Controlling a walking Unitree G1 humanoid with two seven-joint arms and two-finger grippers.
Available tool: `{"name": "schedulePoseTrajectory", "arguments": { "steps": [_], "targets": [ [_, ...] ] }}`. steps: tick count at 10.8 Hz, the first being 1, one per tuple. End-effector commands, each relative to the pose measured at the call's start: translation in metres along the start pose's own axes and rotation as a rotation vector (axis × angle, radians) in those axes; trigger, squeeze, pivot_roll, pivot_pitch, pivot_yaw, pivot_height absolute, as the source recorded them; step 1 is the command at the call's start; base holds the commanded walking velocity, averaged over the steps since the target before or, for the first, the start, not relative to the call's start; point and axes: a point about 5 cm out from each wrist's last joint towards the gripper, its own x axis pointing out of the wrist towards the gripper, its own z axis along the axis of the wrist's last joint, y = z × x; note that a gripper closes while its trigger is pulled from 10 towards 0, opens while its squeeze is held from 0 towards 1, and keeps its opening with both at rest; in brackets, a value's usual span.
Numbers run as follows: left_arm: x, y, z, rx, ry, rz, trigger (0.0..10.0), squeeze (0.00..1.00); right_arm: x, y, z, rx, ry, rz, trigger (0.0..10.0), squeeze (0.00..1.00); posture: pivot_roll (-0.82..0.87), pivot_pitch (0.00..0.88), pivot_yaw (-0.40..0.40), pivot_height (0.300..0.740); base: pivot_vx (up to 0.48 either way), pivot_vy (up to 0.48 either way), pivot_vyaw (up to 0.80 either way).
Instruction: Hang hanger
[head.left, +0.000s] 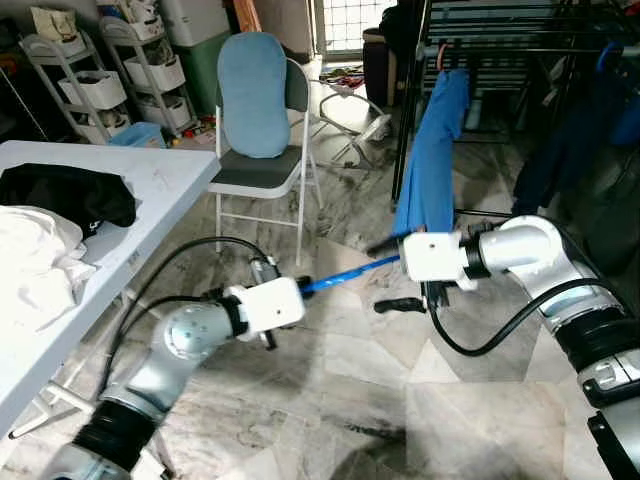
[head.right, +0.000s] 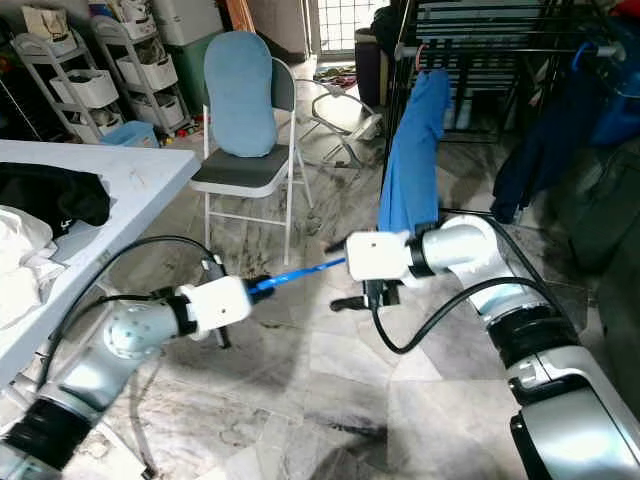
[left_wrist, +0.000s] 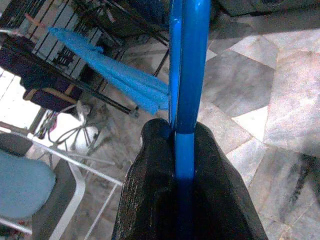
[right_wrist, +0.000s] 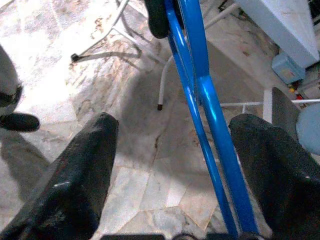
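To the left of the blue hanger stands the desk, carrying a white cloth and a black garment; its near edge crowds the left arm. The left pincer is clamped on one end of the hanger, whose thin bars run out between its two black fingers. The hanger spans the gap between the arms, high over the marble floor. It looks light, stiff and smooth, probably glossy plastic or coated tube, so it may slip or twist in a loose grip; the straight bar near an end seems the safest place to hold. At the hanger's right end, the right pincer stands wide open with the bars passing between its fingers, closer to one than the other, not yet gripped. Beyond the hanger, a folding chair stands at left and the drying rack, with a blue garment already draped, at right. Open floor lies between hanger and rack.
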Motion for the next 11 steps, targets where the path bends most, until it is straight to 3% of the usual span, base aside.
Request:
{"name": "schedulePoseTrajectory", "arguments": {
  "steps": [1, 5, 11],
  "targets": [
    [0.0, 0.006, 0.001, 0.028, 0.002, 0.008, 10.0, 0.0, 0.0, -0.005, 0.006, -0.049, 0.011, 0.038, 0.0, 0.0, -0.09, 0.0, 0.129, 0.74, 0.0, 0.0, 0.0],
    [0.002, 0.007, -0.001, 0.041, 0.001, 0.003, 10.0, 0.0, 0.002, -0.016, 0.006, -0.158, 0.072, 0.001, 0.0, 0.0, -0.09, 0.0, 0.134, 0.74, 0.0, 0.0, 0.0],
    [0.003, 0.006, -0.004, 0.056, 0.009, -0.006, 10.0, 0.0, 0.008, -0.018, 0.005, -0.176, 0.071, 0.007, 0.0, 0.0, -0.09, 0.0, 0.137, 0.74, 0.0, 0.0, 0.0]
  ]
}}
